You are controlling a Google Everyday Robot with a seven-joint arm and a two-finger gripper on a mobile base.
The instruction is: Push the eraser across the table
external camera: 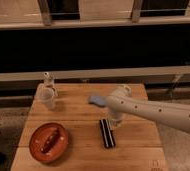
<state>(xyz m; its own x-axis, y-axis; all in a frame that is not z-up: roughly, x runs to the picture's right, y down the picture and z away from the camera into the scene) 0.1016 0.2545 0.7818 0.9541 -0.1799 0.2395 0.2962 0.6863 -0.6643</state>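
Observation:
The eraser (107, 133) is a long black block with pale lengthwise stripes, lying lengthwise on the wooden slatted table (83, 125), right of the centre. My gripper (115, 121) hangs from the white arm that reaches in from the right; it is low over the table, right beside the eraser's far right end, touching or nearly touching it.
An orange plate (48, 142) with food sits at the front left. A clear cup (48, 98) and a small bottle (48, 80) stand at the back left. A light-blue soft lump (97, 101) lies behind the gripper. A dark bench runs behind the table.

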